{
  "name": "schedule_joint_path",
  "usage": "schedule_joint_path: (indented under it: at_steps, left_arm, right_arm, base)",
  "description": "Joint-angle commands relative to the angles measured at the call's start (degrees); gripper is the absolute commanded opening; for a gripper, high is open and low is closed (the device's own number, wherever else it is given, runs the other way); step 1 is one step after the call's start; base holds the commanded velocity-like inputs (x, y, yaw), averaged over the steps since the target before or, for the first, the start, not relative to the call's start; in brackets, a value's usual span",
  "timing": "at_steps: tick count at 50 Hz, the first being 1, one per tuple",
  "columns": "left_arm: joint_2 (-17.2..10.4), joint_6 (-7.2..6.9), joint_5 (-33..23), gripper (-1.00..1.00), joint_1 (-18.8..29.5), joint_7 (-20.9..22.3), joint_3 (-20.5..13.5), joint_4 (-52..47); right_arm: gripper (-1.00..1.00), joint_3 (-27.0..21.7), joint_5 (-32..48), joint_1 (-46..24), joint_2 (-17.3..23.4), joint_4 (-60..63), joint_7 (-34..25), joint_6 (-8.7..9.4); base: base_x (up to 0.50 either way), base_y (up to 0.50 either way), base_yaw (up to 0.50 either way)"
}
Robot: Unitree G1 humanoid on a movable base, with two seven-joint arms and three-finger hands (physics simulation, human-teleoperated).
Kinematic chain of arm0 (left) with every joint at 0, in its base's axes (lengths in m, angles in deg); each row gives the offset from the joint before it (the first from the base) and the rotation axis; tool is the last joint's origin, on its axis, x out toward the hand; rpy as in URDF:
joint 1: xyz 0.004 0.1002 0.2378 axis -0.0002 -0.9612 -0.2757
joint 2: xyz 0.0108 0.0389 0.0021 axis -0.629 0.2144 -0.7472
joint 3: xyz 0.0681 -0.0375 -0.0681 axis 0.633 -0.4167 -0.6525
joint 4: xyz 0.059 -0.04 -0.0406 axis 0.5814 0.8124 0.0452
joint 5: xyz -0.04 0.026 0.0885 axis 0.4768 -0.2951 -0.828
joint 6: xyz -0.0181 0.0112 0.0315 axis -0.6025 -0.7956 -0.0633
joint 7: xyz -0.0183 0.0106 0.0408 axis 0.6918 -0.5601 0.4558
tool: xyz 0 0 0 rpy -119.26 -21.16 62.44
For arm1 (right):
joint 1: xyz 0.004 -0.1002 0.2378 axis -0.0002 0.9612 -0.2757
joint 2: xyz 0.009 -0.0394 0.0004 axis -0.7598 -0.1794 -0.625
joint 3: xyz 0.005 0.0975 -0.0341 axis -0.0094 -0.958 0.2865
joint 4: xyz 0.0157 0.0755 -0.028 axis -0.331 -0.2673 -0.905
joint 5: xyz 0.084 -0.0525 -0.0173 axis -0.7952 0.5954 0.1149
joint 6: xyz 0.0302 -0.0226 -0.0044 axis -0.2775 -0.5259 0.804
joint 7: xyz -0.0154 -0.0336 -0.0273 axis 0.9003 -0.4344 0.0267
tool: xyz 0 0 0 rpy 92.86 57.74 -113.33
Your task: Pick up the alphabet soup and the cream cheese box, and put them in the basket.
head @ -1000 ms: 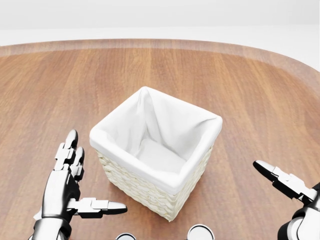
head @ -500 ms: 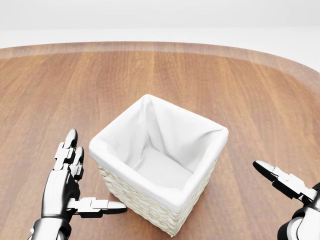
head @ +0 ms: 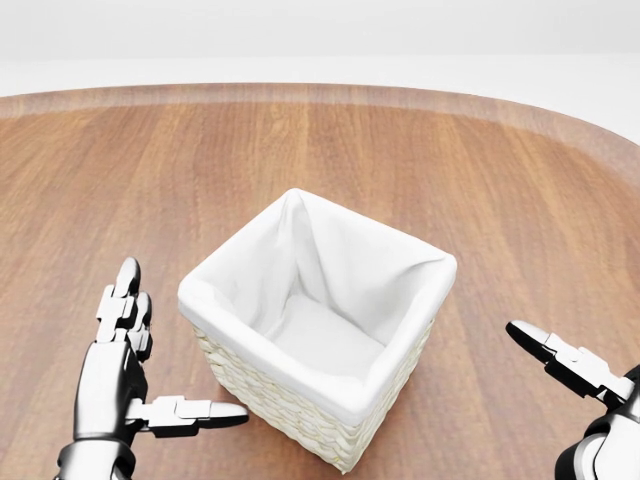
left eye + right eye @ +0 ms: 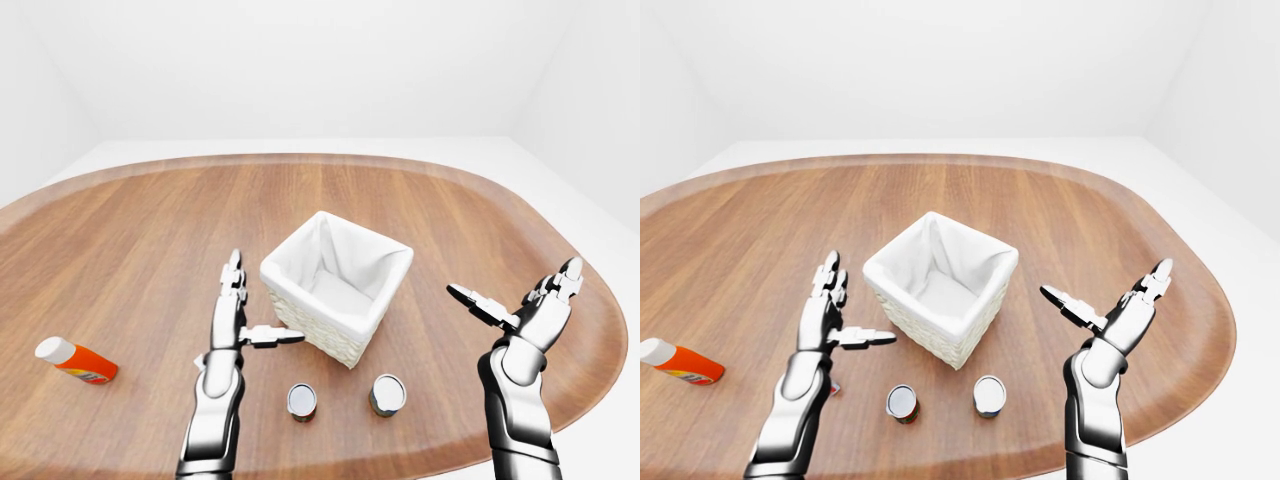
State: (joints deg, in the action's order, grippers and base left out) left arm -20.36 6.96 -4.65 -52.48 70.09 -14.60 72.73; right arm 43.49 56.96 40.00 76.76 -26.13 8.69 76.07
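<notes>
While both hands, left [image 4: 240,325] and right [image 4: 520,310], hover open-fingered beside the basket [image 4: 337,288], two cans [image 4: 302,401] (labels unreadable) stand just below it; cream cheese box mostly hidden behind the left hand.

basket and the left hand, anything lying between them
Nothing does. In the head view only bare wood separates the basket from the left hand, whose thumb points at the wicker wall without touching it.

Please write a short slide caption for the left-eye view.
Both open robot hands, left and right, flank the basket; two cans stand below it.
</notes>
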Motion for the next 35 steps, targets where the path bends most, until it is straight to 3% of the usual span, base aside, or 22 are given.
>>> schedule_joint_path:
  at_steps: [1,5,6,10,11,13,15,22,28,29,32,35]
  left_arm:
    - [0.17,-4.22,-4.53,1.00,-1.79,-4.75,-0.50,-4.15]
    - [-0.36,-5.20,-7.94,1.00,-3.12,-6.64,-0.74,-7.33]
    - [-0.18,-5.20,-11.44,1.00,-3.07,-9.87,-1.19,-8.21]
    - [-0.53,-5.20,-15.56,1.00,-3.21,-12.21,-1.77,-8.77]
    - [0.81,-5.20,-15.51,1.00,-2.92,-13.20,-2.95,-11.30]
    - [0.40,-5.20,-14.98,1.00,-2.92,-13.69,-3.01,-10.98]
    - [-0.56,-5.20,-20.60,1.00,-3.90,-15.94,-1.85,-12.06]
    - [-1.01,-5.20,-26.78,1.00,-3.66,-19.35,-4.44,-12.07]
    - [-0.94,-5.20,-29.43,1.00,-4.28,-19.02,-6.39,-17.29]
    - [-1.07,-5.20,-30.63,1.00,-4.49,-18.95,-6.03,-17.55]
    - [-1.53,-5.20,-34.85,1.00,-4.94,-19.62,-4.95,-17.33]
    - [-1.90,-5.20,-41.76,1.00,-6.13,-17.70,-2.42,-20.02]
  right_arm:
    - [1.00,0.00,-0.18,0.07,-0.01,0.38,0.00,0.35]
    - [1.00,0.03,-0.17,0.11,-0.06,0.16,0.00,0.12]
    - [1.00,0.01,-0.17,0.22,-0.10,0.55,0.00,0.37]
    - [1.00,-0.20,-0.40,0.01,-0.03,0.20,0.00,0.48]
    - [1.00,-0.18,-0.37,0.00,-0.01,0.04,0.00,0.37]
    - [1.00,-0.10,-0.31,0.04,-0.01,0.27,0.00,0.54]
    - [1.00,-0.13,-0.32,0.06,-0.01,0.37,0.00,0.62]
    - [1.00,-0.14,-0.40,0.04,0.01,0.28,0.00,0.57]
    - [1.00,-0.20,-0.33,-0.05,0.01,-0.20,0.00,0.28]
    - [1.00,-0.23,-0.38,-0.17,0.06,-0.76,0.00,-0.18]
    - [1.00,-0.10,-0.31,0.19,-0.01,0.64,0.00,0.80]
    - [1.00,-0.21,-0.31,0.17,-0.01,0.40,0.00,0.60]
  base:
    - [0.00,0.00,0.00]
    - [0.00,0.00,0.00]
    - [0.00,0.00,0.00]
    - [0.00,0.00,0.00]
    - [0.00,0.00,0.00]
    - [0.00,0.00,0.00]
    - [0.00,0.00,0.00]
    - [0.00,0.00,0.00]
    - [0.00,0.00,0.00]
    - [0.00,0.00,0.00]
    - [0.00,0.00,0.00]
    - [0.00,0.00,0.00]
